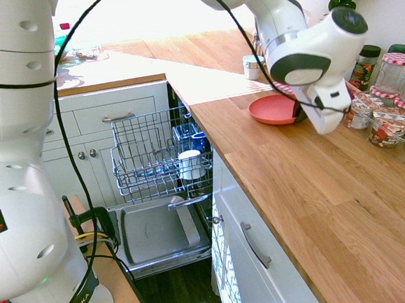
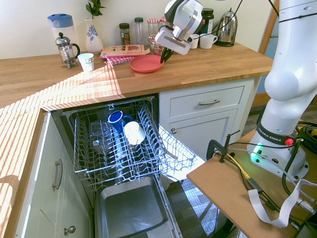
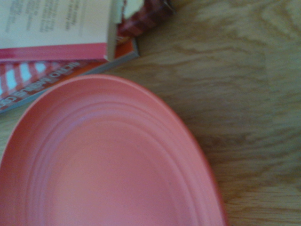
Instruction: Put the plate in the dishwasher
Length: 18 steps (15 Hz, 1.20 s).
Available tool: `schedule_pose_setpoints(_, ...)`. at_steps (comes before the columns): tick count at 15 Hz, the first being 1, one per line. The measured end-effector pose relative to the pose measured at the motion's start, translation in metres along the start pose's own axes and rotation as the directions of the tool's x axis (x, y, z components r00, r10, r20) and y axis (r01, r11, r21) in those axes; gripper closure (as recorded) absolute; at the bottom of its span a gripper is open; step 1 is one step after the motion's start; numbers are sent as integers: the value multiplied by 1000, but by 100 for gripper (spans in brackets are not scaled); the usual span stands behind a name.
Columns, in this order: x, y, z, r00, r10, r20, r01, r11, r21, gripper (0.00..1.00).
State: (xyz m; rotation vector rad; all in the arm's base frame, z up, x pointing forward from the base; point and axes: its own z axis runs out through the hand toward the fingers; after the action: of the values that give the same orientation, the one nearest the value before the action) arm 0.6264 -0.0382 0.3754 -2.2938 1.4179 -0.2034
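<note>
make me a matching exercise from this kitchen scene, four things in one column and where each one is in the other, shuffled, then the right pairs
Things:
1. plate
2. white cup
3. french press
4. kettle

Places:
A. on the worktop by the blue-lidded jug
B. in the dishwasher rack, next to a blue mug
C. at the far end of the worktop, behind the gripper
D. at the gripper, one edge in its shut fingers

Pairs: 1-D, 2-B, 3-A, 4-C

Smooth matt plastic plate (image 2: 146, 63), oiled wood worktop (image 2: 218, 59), grey metal wire rack (image 2: 116, 144)
</note>
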Motion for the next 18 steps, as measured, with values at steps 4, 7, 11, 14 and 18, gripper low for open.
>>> schedule_pose_setpoints(4,-132,-102,-103,967,-228,-112,217,971,-101,100)
schedule_pose_setpoints(7,-300,-150,-83,898,-407,-168,375,906,-195,100)
schedule_pose_setpoints(11,-436,-103,16,745,-631,-215,539,760,-363,100)
schedule_pose_setpoints(14,-526,-45,38,593,-775,-216,632,615,-472,100)
schedule_pose_setpoints(18,-600,11,110,316,-924,-215,723,381,-576,100)
